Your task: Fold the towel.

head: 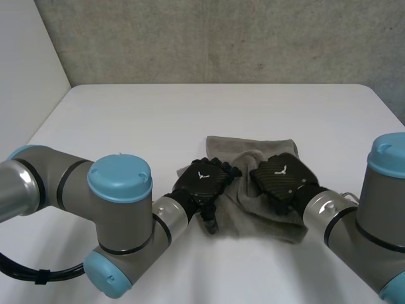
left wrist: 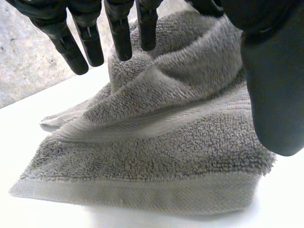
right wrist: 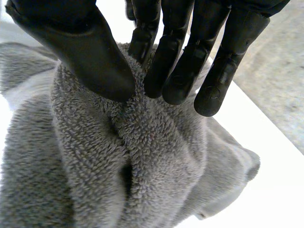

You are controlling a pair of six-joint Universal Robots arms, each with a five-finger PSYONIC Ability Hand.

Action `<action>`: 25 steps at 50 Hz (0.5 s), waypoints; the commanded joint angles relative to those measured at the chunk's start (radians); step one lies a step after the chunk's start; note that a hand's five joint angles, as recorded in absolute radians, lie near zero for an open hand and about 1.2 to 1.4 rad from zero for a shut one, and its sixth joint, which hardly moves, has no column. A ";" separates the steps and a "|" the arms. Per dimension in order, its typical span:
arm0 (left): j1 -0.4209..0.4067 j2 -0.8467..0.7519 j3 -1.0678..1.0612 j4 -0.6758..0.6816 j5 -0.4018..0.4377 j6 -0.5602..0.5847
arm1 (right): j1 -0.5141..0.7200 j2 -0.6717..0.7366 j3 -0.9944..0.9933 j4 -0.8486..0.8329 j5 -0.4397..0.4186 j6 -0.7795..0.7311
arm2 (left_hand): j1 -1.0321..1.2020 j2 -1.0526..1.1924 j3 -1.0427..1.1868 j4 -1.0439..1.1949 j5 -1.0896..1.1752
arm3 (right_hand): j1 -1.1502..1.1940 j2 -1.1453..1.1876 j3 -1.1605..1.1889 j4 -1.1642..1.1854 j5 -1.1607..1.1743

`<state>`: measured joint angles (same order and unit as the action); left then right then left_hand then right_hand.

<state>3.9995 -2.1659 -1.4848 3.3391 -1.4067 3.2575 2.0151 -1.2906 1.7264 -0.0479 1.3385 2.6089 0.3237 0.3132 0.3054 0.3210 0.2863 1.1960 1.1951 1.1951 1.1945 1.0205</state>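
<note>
A grey towel lay bunched on the white table, in the lower middle of the head view and a little right of centre. It was not flat: its far edge ran fairly straight toward the upper part of the frame, and the middle was pushed up into soft folds. A grey wall stood behind the table along the top of the frame.

The left arm came in from the lower left. The left hand sat palm down at the towel's left edge, just left of the frame's centre. The right arm came in from the lower right. The right hand rested on the right half of the towel, near the left hand but apart from it, with a raised fold between the two.

In the left wrist view the towel rose in a hump under the palm, and a woven band ran along its near edge. The fingers were straight and held well apart from the thumb. Their tips hung just above the hump, and no grip on the cloth could be seen.

In the right wrist view the thumb and the fingers pressed toward each other. They pinched a tall ridge of the towel between them. The rest of the cloth fell away below the hand onto the table.
</note>
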 commanded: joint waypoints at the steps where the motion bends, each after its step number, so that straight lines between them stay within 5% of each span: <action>1: -0.002 -0.011 0.000 -0.012 -0.003 0.001 | -0.016 -0.009 0.007 -0.003 0.011 0.002 | -0.084 -0.073 -0.066 -0.081 -0.221 | -0.007 -0.006 -0.006 -0.006 -0.006; 21: -0.048 -0.135 0.050 -0.009 -0.005 0.007 | -0.009 -0.006 0.013 -0.010 0.010 0.005 | 0.280 0.291 0.299 0.283 0.143 | -0.007 -0.006 -0.006 -0.006 -0.006; 25: -0.050 -0.141 0.086 -0.009 -0.024 0.007 | -0.010 -0.006 0.013 -0.013 0.010 0.007 | 0.696 0.706 0.714 0.698 0.559 | -0.007 -0.006 -0.006 -0.006 -0.006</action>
<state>3.9580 -2.2913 -1.4386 3.3297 -1.4113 3.2632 2.0078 -1.2968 1.7398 -0.0581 1.3483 2.6140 0.7871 0.7857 0.7899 0.7918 0.7826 1.1960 1.1951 1.1951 1.1934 1.0206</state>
